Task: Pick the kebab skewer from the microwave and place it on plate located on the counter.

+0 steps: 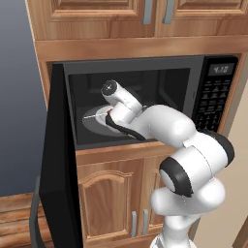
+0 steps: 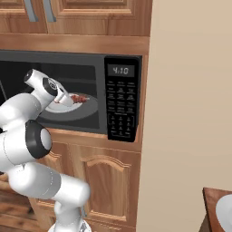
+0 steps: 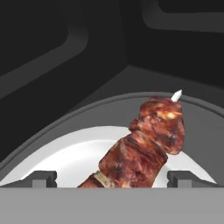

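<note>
We see the white Franka arm w/ dark joints reaching into the big black built-in microwave (image 1: pixel 131 65), its black door (image 1: pixel 58 160) swung wide to the left. The two-finger gripper (image 3: pixel 112 177) is spread wide, released, nothing held: in the hand view one dark finger tip (image 3: pixel 41 177) sits on each side of the kebab skewer (image 3: pixel 146 142), apart from the meat. The skewer is a thin pale wooden stick threaded w/ reddish-brown meat chunks; its pale pointed tip pokes out past the far chunk. It lies on a small white plate (image 3: pixel 65 157), which rests on the grey round turntable (image 3: pixel 205 127) inside the dark cavity. We can't tell if the tips touch the plate.

From the left base view a pale stick end (image 1: pixel 91 116) juts left of the hand over the turntable. From the right base view the meat (image 2: pixel 79 98) shows just right of the hand, on the white plate.

Right of the cavity is the button panel w/ lit digital display (image 2: pixel 120 70). Wooden cabinets (image 1: pixel 111 198) sit above & below. A second white plate (image 2: pixel 225 210) sits on a brown counter at lower right, well apart from the microwave.
</note>
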